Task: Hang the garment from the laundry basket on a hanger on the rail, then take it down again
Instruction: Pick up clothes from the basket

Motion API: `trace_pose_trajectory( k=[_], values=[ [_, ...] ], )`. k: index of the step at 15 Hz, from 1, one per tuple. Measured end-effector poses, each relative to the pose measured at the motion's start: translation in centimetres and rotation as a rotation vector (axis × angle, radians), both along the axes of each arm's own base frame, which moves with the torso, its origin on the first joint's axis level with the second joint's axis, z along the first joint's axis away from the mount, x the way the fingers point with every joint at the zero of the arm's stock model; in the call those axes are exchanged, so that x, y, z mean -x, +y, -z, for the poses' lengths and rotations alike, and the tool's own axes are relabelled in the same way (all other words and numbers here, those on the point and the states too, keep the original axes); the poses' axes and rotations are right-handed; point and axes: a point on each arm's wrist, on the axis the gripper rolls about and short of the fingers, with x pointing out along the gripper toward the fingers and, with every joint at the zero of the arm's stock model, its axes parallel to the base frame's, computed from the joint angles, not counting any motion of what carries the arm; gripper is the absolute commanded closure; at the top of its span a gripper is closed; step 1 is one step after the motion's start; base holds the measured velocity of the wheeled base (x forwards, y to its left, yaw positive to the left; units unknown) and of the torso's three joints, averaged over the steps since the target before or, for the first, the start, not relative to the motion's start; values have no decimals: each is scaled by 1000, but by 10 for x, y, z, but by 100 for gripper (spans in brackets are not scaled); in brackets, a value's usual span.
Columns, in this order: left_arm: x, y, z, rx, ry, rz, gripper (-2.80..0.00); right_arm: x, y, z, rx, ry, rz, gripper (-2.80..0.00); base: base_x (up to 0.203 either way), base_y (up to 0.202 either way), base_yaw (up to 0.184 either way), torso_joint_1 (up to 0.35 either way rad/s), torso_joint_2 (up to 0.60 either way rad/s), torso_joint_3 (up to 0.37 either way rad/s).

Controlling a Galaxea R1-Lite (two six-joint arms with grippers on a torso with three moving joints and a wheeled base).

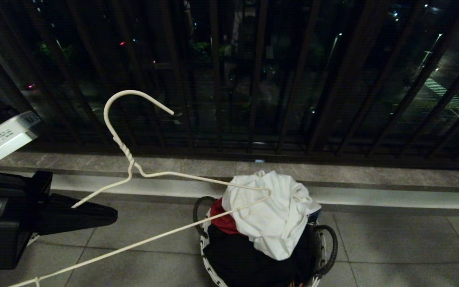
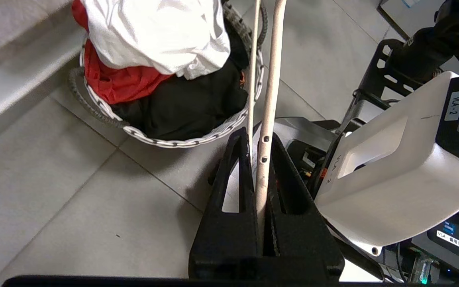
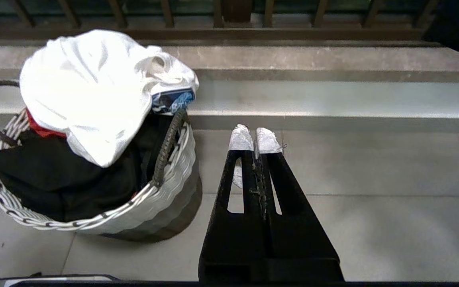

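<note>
Nothing is hung yet: the left gripper [image 2: 262, 159] clamps the white wire hanger [image 1: 134, 169], the T-shirt [image 1: 271, 211] lies in the laundry basket [image 1: 209, 247], and the empty right gripper [image 3: 254, 140] is closed.

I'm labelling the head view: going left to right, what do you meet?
Left end effector shut on the hanger → the hanger's hook → white garment piled in the laundry basket.

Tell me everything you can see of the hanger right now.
The hanger is thin white wire with a twisted neck and an open hook pointing up toward the balcony bars. The left pincer is shut on one wire arm. Its far corner reaches over the white T-shirt in the laundry basket; contact is unclear.
</note>
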Motion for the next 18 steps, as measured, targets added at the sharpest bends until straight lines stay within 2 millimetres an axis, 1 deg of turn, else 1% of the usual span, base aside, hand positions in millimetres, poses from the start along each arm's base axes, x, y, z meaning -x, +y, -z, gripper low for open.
trace_pose_trajectory(
  k=[3,4,5,7,9,11,12,15,16,18],
  values=[
    [1,0,-1,12,0,9,0,0,0,0,-1,5,0,0,0,0,0,2,2,-25],
    [1,0,-1,15,1,10,0,2,0,-4,-5,6,-2,0,0,0,0,0,0,0],
    [2,0,-1,16,0,8,0,4,0,-12,-11,-4,-11,0,0,0,0,0,0,0],
    [3,1,-5,24,1,-6,0,3,1,-31,-19,34,-45,0,0,0,0,0,0,0],
    [4,1,-9,38,10,-21,0,-10,2,-54,-24,95,-91,0,0,0,0,0,0,0],
    [4,1,-12,49,22,-34,0,-35,3,-75,-27,183,-145,0,0,0,0,0,0,0],
    [4,1,-14,57,28,-40,0,-54,4,-83,-28,236,-172,0,0,0,0,0,0,0],
    [3,1,-19,71,42,-56,0,-123,8,-98,-73,391,-255,0,0,0,0,0,0,0],
    [2,1,-19,72,43,-58,0,-150,11,-100,-95,440,-287,0,0,0,0,0,0,0],
    [-2,5,-21,74,19,-81,0,-203,18,-96,-123,528,-336,0,0,0,0,0,0,0]
  ],
)
